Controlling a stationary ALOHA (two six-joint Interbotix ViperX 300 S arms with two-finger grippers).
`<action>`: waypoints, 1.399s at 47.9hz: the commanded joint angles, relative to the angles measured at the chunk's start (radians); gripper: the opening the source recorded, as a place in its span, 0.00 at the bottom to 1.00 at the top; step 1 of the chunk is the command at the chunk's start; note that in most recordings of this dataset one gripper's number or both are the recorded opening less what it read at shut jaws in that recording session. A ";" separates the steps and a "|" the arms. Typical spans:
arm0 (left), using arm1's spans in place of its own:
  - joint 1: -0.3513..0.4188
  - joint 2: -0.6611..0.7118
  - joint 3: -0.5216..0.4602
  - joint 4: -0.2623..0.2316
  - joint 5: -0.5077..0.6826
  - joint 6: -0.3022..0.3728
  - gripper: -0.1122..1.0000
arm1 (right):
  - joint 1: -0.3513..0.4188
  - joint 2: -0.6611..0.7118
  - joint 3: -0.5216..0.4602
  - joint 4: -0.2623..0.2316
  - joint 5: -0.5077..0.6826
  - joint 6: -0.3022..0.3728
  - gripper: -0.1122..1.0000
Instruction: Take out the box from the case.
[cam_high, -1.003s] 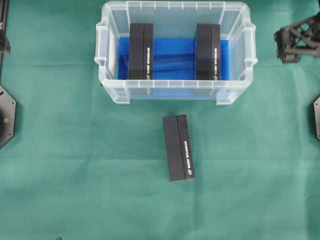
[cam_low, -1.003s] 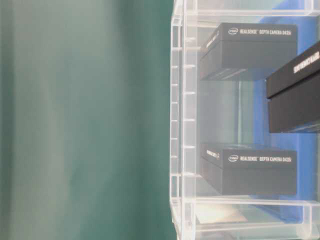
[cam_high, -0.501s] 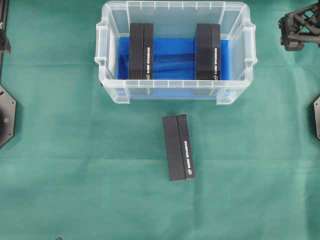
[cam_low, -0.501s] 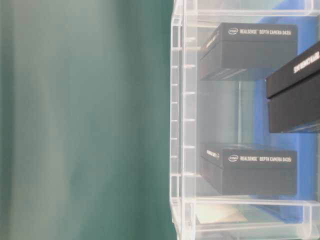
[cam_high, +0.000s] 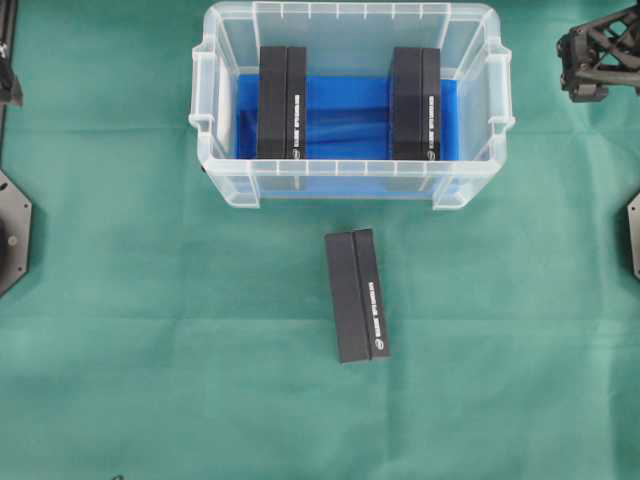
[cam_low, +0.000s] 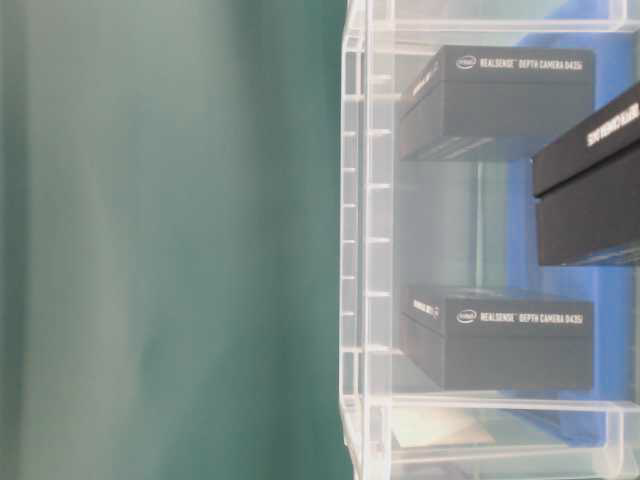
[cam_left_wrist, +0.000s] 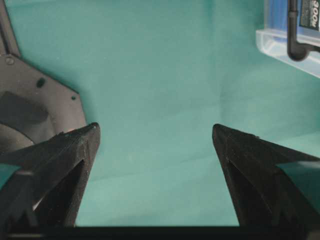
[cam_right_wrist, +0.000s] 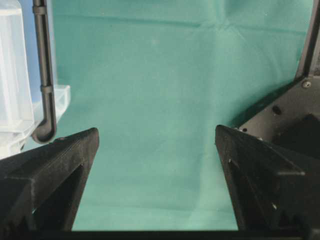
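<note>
The case (cam_high: 350, 181) is a clear plastic bin with a blue cloth on its bottom, at the back middle of the green table. Two black boxes stand inside it, one on the left (cam_high: 282, 102) and one on the right (cam_high: 416, 102). A third black box (cam_high: 357, 295) lies on the cloth in front of the case. My left gripper (cam_left_wrist: 155, 131) is open over bare green cloth, with a corner of the case (cam_left_wrist: 285, 44) at its upper right. My right gripper (cam_right_wrist: 156, 132) is also open and holds nothing, with the case wall (cam_right_wrist: 12, 75) at its left.
The right arm (cam_high: 600, 60) sits at the back right corner, away from the case. Black base plates lie at the left edge (cam_high: 12, 230) and the right edge (cam_high: 634, 235). A black hooked cable (cam_right_wrist: 45, 75) hangs beside the case.
The right arm has drawn back toward the far right corner since a second ago, then held still. The boxes and the case have not moved.
</note>
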 joint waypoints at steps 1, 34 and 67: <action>-0.002 0.012 -0.017 0.002 -0.003 0.002 0.94 | -0.002 -0.005 -0.009 -0.002 -0.003 -0.002 0.93; -0.071 0.250 -0.155 -0.003 -0.083 -0.060 0.94 | -0.003 -0.005 -0.009 -0.005 -0.003 -0.002 0.93; -0.186 0.634 -0.578 0.008 -0.083 -0.127 0.94 | -0.003 -0.005 -0.011 -0.005 -0.008 -0.015 0.93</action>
